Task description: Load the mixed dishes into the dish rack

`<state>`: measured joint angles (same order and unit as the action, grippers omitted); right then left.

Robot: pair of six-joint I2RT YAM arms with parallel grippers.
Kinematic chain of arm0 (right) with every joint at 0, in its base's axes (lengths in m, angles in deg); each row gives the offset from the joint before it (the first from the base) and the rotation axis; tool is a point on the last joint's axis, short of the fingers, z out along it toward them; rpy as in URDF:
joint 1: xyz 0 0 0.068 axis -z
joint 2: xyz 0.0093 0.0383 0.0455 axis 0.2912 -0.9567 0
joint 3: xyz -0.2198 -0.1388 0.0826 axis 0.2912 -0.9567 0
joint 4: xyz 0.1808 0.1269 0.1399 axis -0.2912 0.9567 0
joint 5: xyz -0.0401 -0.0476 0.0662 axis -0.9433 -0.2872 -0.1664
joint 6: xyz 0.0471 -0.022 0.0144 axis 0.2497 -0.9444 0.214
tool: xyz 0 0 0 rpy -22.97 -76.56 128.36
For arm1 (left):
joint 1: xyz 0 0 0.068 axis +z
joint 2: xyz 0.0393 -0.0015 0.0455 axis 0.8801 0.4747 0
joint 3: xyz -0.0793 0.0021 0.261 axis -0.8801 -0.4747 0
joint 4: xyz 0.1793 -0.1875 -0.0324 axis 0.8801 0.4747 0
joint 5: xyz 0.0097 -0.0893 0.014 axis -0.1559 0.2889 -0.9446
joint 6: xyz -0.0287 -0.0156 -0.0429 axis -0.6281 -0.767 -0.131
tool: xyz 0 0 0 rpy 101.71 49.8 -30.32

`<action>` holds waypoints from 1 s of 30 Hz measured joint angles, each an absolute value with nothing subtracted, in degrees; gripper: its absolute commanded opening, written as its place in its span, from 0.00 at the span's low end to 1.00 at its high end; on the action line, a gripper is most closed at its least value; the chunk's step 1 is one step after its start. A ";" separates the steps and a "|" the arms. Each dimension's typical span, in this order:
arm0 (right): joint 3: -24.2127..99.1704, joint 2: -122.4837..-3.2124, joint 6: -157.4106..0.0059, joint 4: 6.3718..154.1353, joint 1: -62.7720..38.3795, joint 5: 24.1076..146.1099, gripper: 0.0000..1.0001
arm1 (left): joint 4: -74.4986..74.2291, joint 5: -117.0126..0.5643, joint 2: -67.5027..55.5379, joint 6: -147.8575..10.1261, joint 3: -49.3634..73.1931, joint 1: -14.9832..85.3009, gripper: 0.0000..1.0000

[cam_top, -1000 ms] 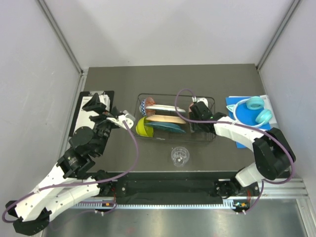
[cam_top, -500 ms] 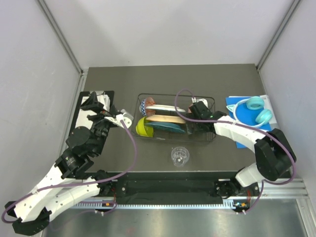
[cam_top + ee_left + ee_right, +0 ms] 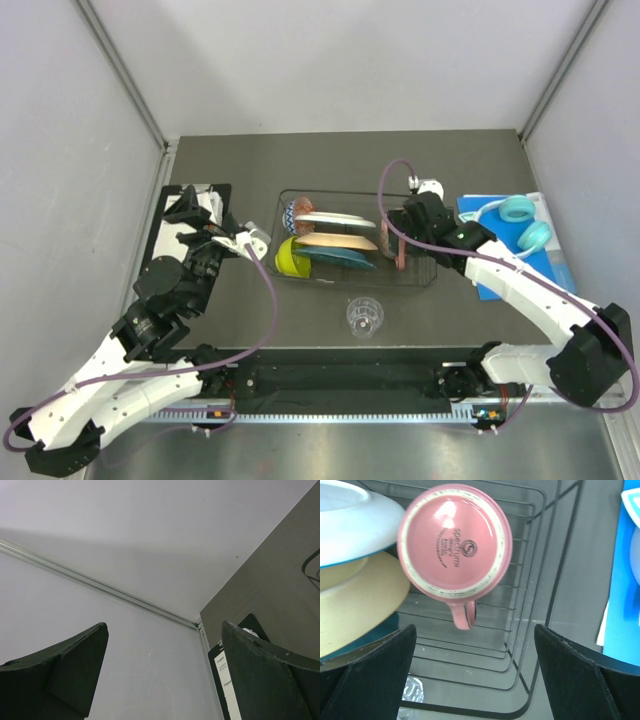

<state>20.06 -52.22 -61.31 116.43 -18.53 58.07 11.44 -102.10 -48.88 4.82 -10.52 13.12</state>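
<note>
The dish rack (image 3: 430, 281) holds the white plate (image 3: 330, 219), the peach plate (image 3: 335, 241), the teal plate (image 3: 348, 259), the lime-green bowl (image 3: 290, 258) and the blue-patterned small bowl (image 3: 289, 212). The pink mug (image 3: 454, 540) stands upside down in the rack's right end (image 3: 540, 605), handle toward the camera; it also shows in the top view (image 3: 398, 256). My right gripper (image 3: 475, 680) is open and empty just above the mug (image 3: 406, 232). The clear glass (image 3: 364, 316) stands on the table in front of the rack. My left gripper (image 3: 254, 239) is open and empty left of the rack, and in its wrist view (image 3: 165, 675) it faces the wall.
A clipboard with white paper (image 3: 172, 228) lies at the left under my left arm. Turquoise headphones (image 3: 517, 222) rest on a blue pad (image 3: 495, 285) right of the rack. Walls close in on the back and both sides.
My right gripper has let go of the pink mug and drawn back up, leaving the mug in the rack. The left arm has barely moved.
</note>
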 measured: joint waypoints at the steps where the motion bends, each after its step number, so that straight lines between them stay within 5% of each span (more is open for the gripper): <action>1: 19.95 -52.29 -61.31 116.54 -18.53 57.76 1.00 | 11.44 -102.10 -48.88 4.95 -10.52 13.12 0.99; 13: 18.51 -53.45 -64.46 116.28 -19.71 50.24 1.00 | 11.38 -102.08 -48.88 5.87 -10.54 13.12 0.99; 14: 18.49 -53.47 -64.61 115.97 -20.52 49.94 0.94 | 11.33 -102.08 -48.88 5.87 -10.58 13.12 0.99; 16: 18.51 -53.27 -65.09 114.99 -22.09 50.14 0.68 | 11.12 -102.10 -48.88 5.87 -10.69 13.12 0.99; 17: 18.51 -53.12 -65.35 114.49 -22.73 50.59 0.38 | 11.07 -102.10 -48.88 5.85 -10.74 13.12 0.99; 18: 18.51 -52.92 -65.57 114.12 -23.12 51.10 0.27 | 11.07 -102.10 -48.88 5.85 -10.78 13.15 0.99; 25: 18.29 -52.18 -64.06 112.39 -23.56 53.65 0.22 | 10.98 -102.10 -48.88 5.87 -11.15 13.12 0.99; 30: 15.06 -52.03 -62.12 109.66 -23.58 57.46 0.03 | 10.96 -102.08 -48.88 6.09 -11.22 13.12 0.99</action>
